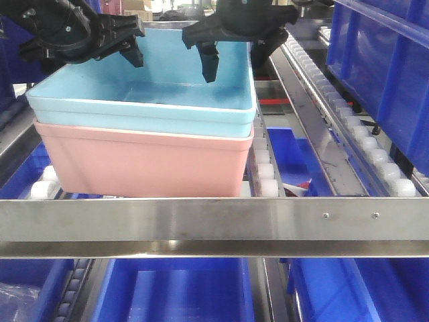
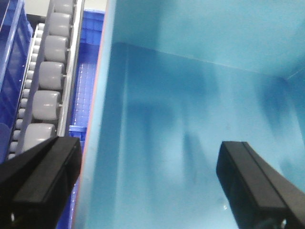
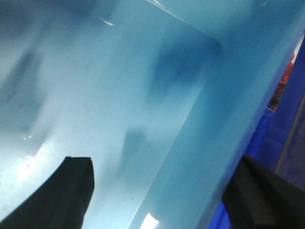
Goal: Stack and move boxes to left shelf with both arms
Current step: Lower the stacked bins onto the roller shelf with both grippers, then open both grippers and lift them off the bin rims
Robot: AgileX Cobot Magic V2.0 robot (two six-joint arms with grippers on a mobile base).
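Now our blue box [image 1: 144, 90] sits nested in the pink box [image 1: 144, 164] on the shelf [image 1: 214, 225] rollers. Our left gripper [image 2: 147, 183] and right gripper [image 3: 162, 191] each straddle a blue wall, jaws spread.

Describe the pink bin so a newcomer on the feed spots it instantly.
Find the steel front rail of the roller shelf. Just behind it, left of centre, sits a two-bin stack; the pink bin is the lower one, under the light blue bin. It is the only salmon-coloured thing among dark blue crates.
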